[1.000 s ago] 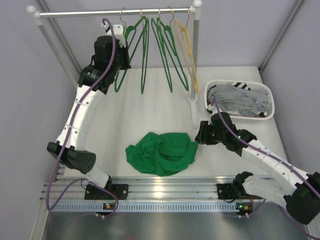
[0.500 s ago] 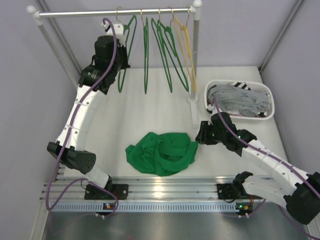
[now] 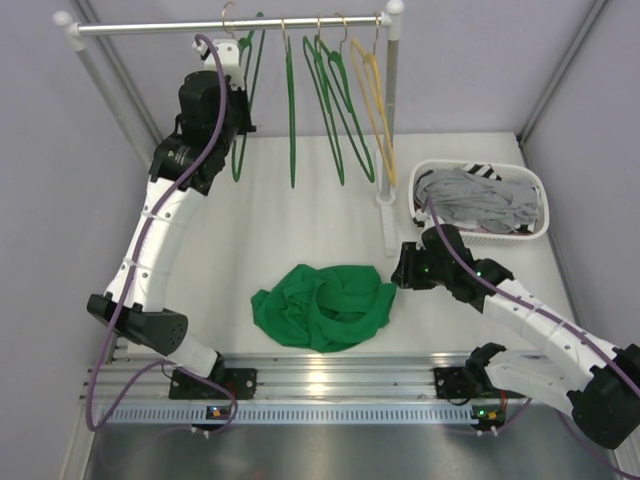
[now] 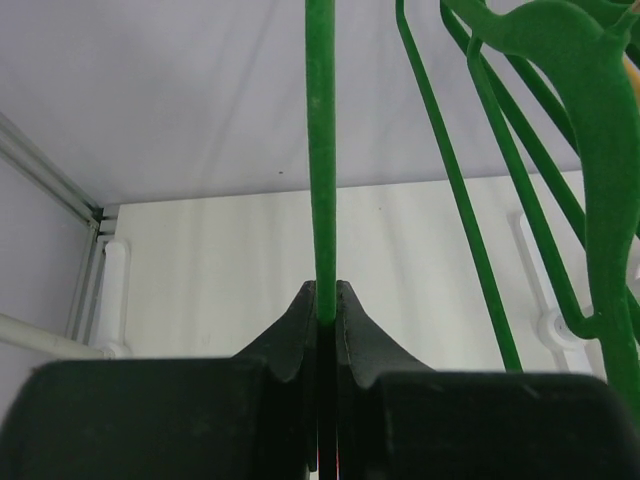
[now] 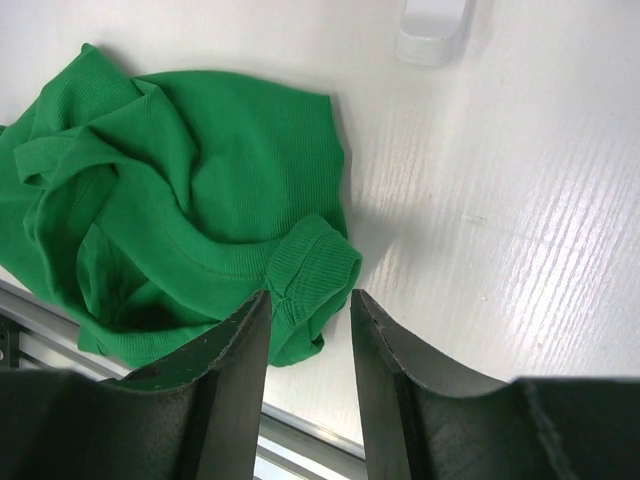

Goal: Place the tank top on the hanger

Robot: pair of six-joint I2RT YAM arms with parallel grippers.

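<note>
The bright green tank top [image 3: 325,305] lies crumpled on the white table near the front rail. It also shows in the right wrist view [image 5: 190,200]. My right gripper [image 3: 405,268] is open just above its right edge, with a folded hem below the fingers [image 5: 308,295]. My left gripper [image 3: 240,95] is raised at the rack and shut on the wire of the leftmost green hanger [image 3: 237,160]. In the left wrist view that wire [image 4: 320,150] rises straight from the closed fingertips [image 4: 327,295]. The hanger's hook is at the rail.
A clothes rail [image 3: 150,28] spans the back with more green hangers [image 3: 330,100] and a yellow hanger [image 3: 375,100]. Its right post [image 3: 388,200] stands beside a white basket [image 3: 478,164] of grey striped clothes [image 3: 470,200].
My left gripper has moved left and slightly up with the hanger, which now hangs more edge-on, its hook shifted left along the rail. The right arm and tank top have not moved.
</note>
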